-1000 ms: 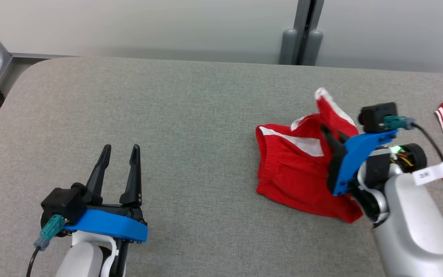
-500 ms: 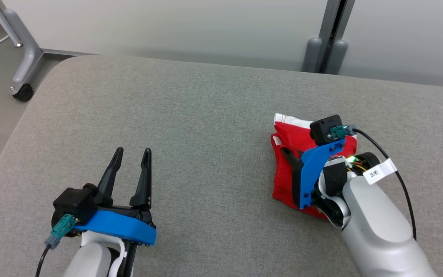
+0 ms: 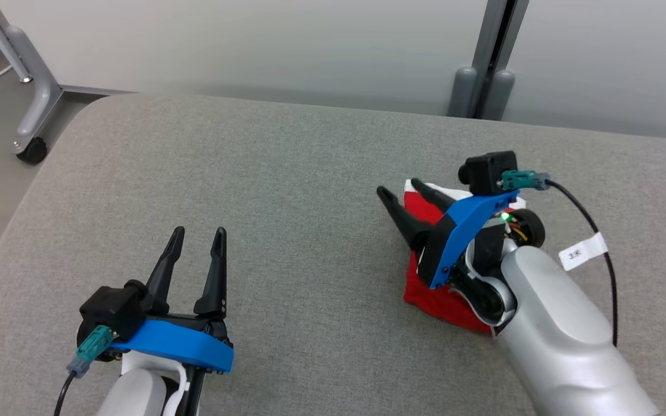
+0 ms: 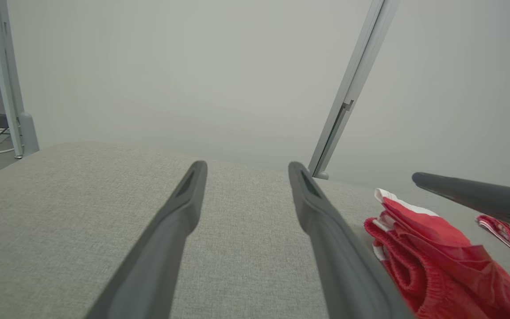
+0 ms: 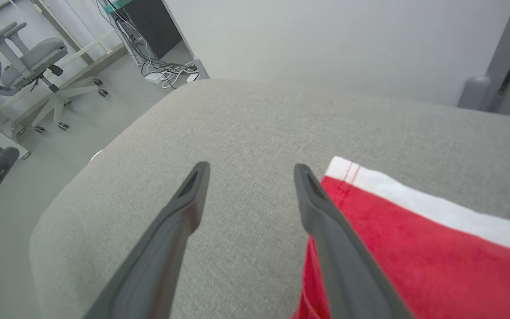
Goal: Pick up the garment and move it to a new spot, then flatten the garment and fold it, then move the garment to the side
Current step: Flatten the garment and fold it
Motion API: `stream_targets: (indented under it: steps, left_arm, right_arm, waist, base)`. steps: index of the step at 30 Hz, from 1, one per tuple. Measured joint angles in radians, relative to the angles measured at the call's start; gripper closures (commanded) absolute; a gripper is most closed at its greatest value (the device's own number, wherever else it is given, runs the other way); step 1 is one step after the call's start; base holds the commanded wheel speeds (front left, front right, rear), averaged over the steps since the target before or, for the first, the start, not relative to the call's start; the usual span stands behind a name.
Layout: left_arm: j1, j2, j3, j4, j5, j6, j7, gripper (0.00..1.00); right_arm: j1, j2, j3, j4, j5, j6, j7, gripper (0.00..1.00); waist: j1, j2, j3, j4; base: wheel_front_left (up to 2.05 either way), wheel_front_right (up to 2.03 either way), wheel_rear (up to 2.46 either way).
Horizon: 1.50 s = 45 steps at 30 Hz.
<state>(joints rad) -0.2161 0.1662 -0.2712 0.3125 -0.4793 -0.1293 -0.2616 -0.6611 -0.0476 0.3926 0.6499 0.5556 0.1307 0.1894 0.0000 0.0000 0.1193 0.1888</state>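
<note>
Seemingly with the move done, the right claw [image 3: 398, 186] stood wide apart and empty, the bunched garment [image 3: 434, 300] lying on the table [image 3: 287, 173] just under and behind its fingers; flattening looked next, calling for fresh holds on its edges. The left claw [image 3: 199, 231], likewise apart, hung well aside.

Plain pale wall [image 3: 252, 46] along the top, grey post [image 3: 486, 69] upper right, wheeled metal leg [image 3: 32, 115] upper left. Grey fabric table [image 3: 223, 190] sits mid-frame. Right wrist view's upper left has an office chair [image 5: 25, 57] and tangled cables [image 5: 162, 66] on grey floor [image 5: 60, 150].
</note>
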Motion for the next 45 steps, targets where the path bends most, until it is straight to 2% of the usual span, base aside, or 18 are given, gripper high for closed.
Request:
stream_targets:
  steps: [3, 7, 12, 16, 21, 22, 23, 25, 26, 27, 33, 39, 45]
  left_arm:
    - [0.01, 0.004, 0.001, 0.003, 0.004, 0.0, 0.0, 0.0]
    - [0.014, 0.011, 0.006, 0.006, 0.006, 0.0, 0.0, 0.0]
    - [0.018, 0.019, 0.011, 0.011, 0.017, 0.0, 0.0, 0.0]
    - [0.014, 0.027, 0.017, 0.017, 0.022, 0.0, 0.0, 0.0]
    - [0.002, 0.031, 0.019, 0.019, 0.023, 0.0, 0.0, 0.0]
    - [-0.001, 0.031, 0.016, 0.02, 0.023, 0.0, 0.0, 0.0]
    - [-0.005, 0.031, 0.014, 0.021, 0.023, 0.0, 0.0, 0.0]
    - [-0.012, 0.03, 0.007, 0.022, 0.023, 0.0, 0.0, 0.0]
    - [-0.013, 0.03, 0.005, 0.022, 0.023, 0.0, 0.0, 0.0]
    - [-0.013, 0.031, 0.003, 0.025, 0.022, 0.0, 0.0, 0.0]
    - [-0.016, 0.032, -0.007, 0.032, 0.021, 0.0, 0.0, 0.0]
    - [-0.016, 0.035, -0.006, 0.034, 0.021, 0.0, 0.0, 0.0]
    - [-0.016, 0.031, -0.003, 0.034, 0.022, 0.0, 0.0, 0.0]
  right_arm:
    - [-0.005, -0.019, -0.037, -0.038, -0.034, 0.0, -0.034, 0.0]
    - [0.032, -0.105, -0.136, -0.081, -0.124, 0.0, -0.061, 0.0]
    - [0.132, -0.173, -0.273, -0.093, -0.261, 0.0, -0.05, 0.0]
    - [0.203, -0.159, -0.33, -0.096, -0.334, 0.0, -0.041, 0.0]
    - [0.24, -0.101, -0.323, -0.08, -0.38, 0.0, -0.032, 0.02]
    - [0.241, -0.092, -0.311, -0.076, -0.387, 0.0, -0.032, 0.12]
    - [0.24, -0.086, -0.298, -0.07, -0.393, 0.0, -0.032, 0.51]
    - [0.238, -0.077, -0.27, -0.049, -0.393, 0.0, -0.032, 0.67]
    - [0.236, -0.072, -0.253, -0.039, -0.396, 0.0, -0.031, 0.93]
    - [0.233, -0.066, -0.234, -0.027, -0.401, 0.0, -0.027, 1.0]
    - [0.221, -0.043, -0.089, 0.031, -0.39, 0.0, 0.032, 1.0]
    - [0.222, -0.028, 0.058, -0.028, -0.329, 0.0, 0.049, 1.0]
    - [0.226, -0.043, 0.091, -0.089, -0.308, 0.0, 0.069, 1.0]
  waist:
    - [0.0, 0.0, -0.014, -0.012]
    - [0.0, 0.0, -0.034, -0.028]
    - [0.0, 0.0, -0.044, -0.049]
    - [0.0, 0.0, -0.039, -0.06]
    - [0.0, 0.0, -0.026, -0.062]
    - [0.0, 0.0, -0.024, -0.061]
    - [0.0, 0.0, -0.022, -0.059]
    - [0.0, 0.0, -0.019, -0.053]
    - [0.0, 0.0, -0.018, -0.05]
    - [0.0, 0.0, -0.018, -0.046]
    - [0.0, 0.0, -0.021, -0.024]
    - [0.0, 0.0, -0.026, -0.023]
    - [0.0, 0.0, -0.033, -0.035]
  base:
    - [0.0, 0.0, 0.0]
    - [0.0, 0.0, 0.0]
    - [0.0, 0.0, 0.0]
    - [0.0, 0.0, 0.0]
    - [0.0, 0.0, 0.0]
    - [0.0, 0.0, 0.0]
    - [0.0, 0.0, 0.0]
    - [0.0, 0.0, 0.0]
    - [0.0, 0.0, 0.0]
    - [0.0, 0.0, 0.0]
    - [0.0, 0.0, 0.0]
    - [0.0, 0.0, 0.0]
    - [0.0, 0.0, 0.0]
